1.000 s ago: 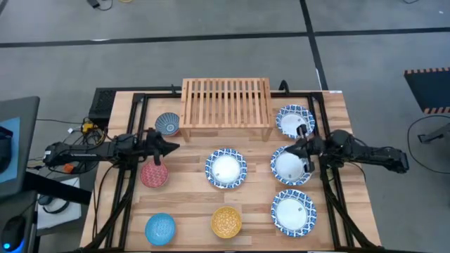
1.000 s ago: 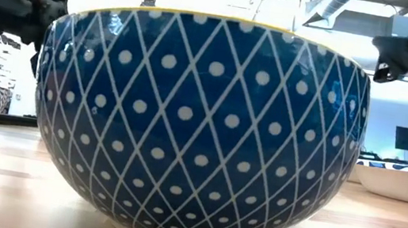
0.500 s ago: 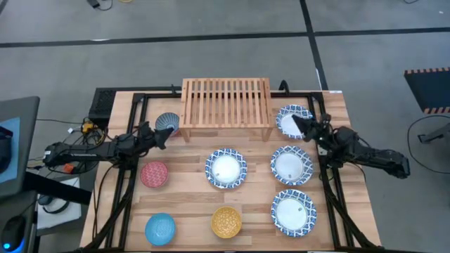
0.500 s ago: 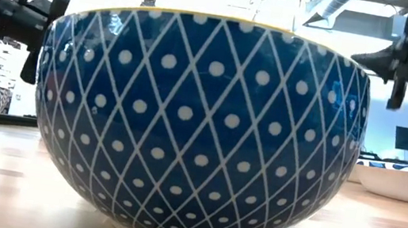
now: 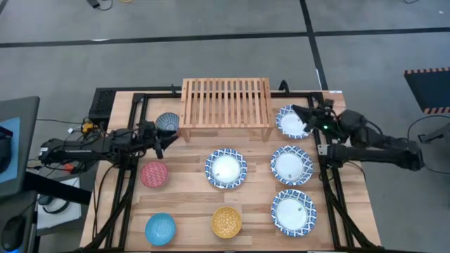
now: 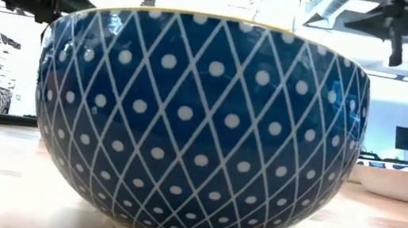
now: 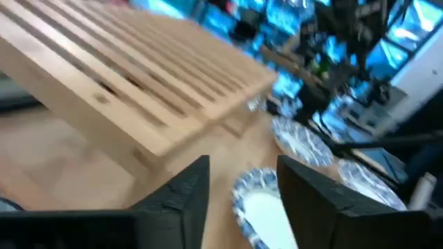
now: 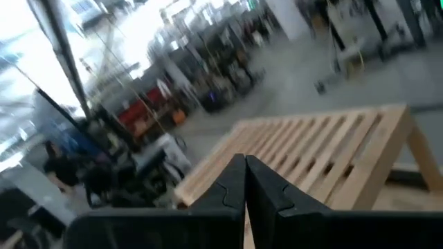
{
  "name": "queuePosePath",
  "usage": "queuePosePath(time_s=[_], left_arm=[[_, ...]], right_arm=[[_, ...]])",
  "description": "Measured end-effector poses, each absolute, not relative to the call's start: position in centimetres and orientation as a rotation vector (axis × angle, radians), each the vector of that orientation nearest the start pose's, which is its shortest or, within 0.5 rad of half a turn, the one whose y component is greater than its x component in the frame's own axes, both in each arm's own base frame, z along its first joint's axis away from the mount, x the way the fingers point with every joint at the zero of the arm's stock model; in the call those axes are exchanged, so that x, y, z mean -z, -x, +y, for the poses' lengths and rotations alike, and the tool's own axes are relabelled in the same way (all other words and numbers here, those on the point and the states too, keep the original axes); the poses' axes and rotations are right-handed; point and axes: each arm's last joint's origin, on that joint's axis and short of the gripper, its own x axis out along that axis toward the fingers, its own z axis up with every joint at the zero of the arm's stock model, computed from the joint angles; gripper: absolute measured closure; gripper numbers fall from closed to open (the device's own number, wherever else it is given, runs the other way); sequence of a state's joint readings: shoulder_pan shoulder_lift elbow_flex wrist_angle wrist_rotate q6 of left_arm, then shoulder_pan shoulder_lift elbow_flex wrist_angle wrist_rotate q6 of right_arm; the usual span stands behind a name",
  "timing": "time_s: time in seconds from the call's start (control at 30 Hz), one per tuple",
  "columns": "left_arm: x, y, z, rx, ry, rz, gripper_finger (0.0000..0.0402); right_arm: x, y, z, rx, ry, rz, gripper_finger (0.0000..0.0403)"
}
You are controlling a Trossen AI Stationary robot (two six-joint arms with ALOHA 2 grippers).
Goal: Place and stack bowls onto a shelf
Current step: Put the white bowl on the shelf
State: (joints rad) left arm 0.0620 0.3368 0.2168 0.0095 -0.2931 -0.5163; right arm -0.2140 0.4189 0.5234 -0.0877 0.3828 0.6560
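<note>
From above, the low light-wood slatted shelf [image 5: 226, 102] sits at the plank counter's [image 5: 190, 174] far edge, long axis left to right, slats running front to back; the left claw [image 5: 160, 138] hangs beside the small grey-blue bowl [image 5: 167, 122]; the right claw [image 5: 301, 112] over the farthest white blue-rimmed bowl [image 5: 292, 121]. Left wrist: fingers [image 7: 181, 200] apart. Right wrist: fingers [image 8: 225, 197] pressed together, empty.

navy white-lattice bowl [image 6: 198, 125], yellow rim
</note>
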Motion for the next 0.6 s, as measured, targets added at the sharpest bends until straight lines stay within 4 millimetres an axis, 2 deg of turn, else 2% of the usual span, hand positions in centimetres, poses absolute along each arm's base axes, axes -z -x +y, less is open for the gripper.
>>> queuePosePath(time_s=[0.13,0.3,0.43,0.6], left_arm=[[-20.1,-13.2,1.4,-0.319,0.580,0.161,0.0233],[-18.3,-15.0,1.2,-0.343,0.761,0.279,0.0233],[-17.9,-16.7,0.7,-0.306,0.816,0.286,0.0232],[-17.9,-19.5,0.1,-0.336,0.761,0.400,0.0232]], right_arm=[[-30.8,-12.8,-3.4,0.560,-0.628,-0.093,0.0374],[-32.2,-15.1,-3.5,0.559,-0.585,-0.001,0.0354],[-33.9,-15.7,-3.2,0.537,-0.498,0.045,0.0330],[-35.1,-15.5,-3.0,0.529,-0.430,0.085,0.0272]])
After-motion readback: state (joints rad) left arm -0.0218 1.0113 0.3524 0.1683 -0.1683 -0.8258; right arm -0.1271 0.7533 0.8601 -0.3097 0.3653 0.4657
